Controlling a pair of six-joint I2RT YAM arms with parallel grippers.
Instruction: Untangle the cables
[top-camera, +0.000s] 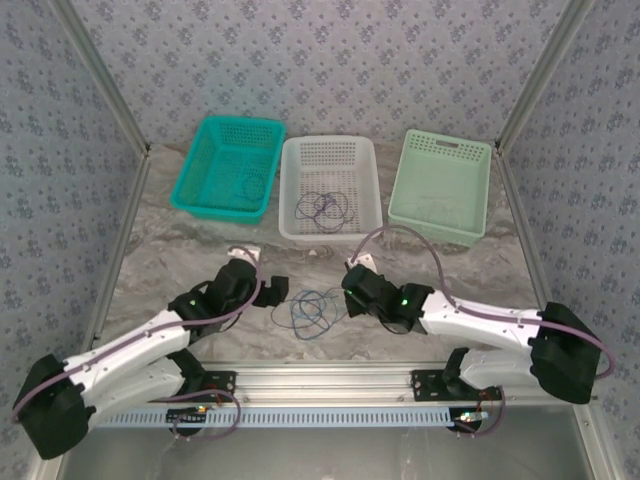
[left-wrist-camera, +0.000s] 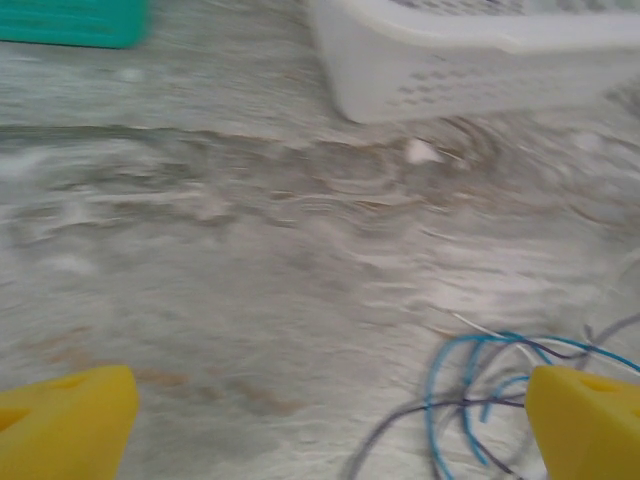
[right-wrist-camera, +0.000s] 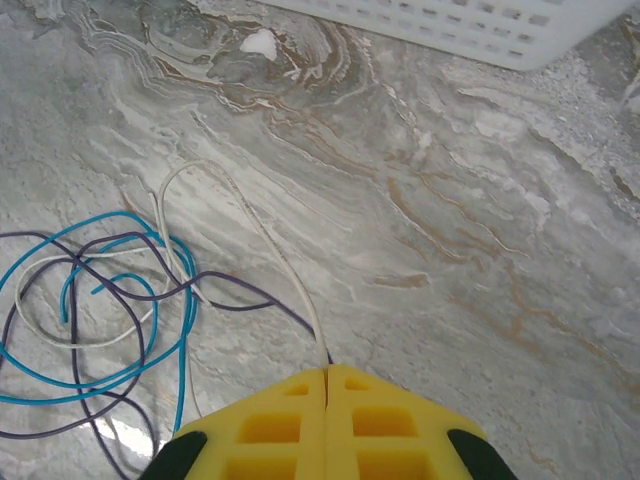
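The cables (top-camera: 308, 312) lie tangled on the table (top-camera: 180, 250), near the middle of its front edge. The right gripper (right-wrist-camera: 327, 372) is clamped shut on one white and one purple strand (right-wrist-camera: 268, 235) (singling them out, I judge); next calls for a slow pull clear. The left gripper (left-wrist-camera: 328, 425) gapes wide, empty, alongside.

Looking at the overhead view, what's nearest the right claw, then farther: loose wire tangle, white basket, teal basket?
From the right gripper:
1. The wire tangle, beside it on the table, to its left.
2. The white basket, just behind it.
3. The teal basket, back left, farthest.
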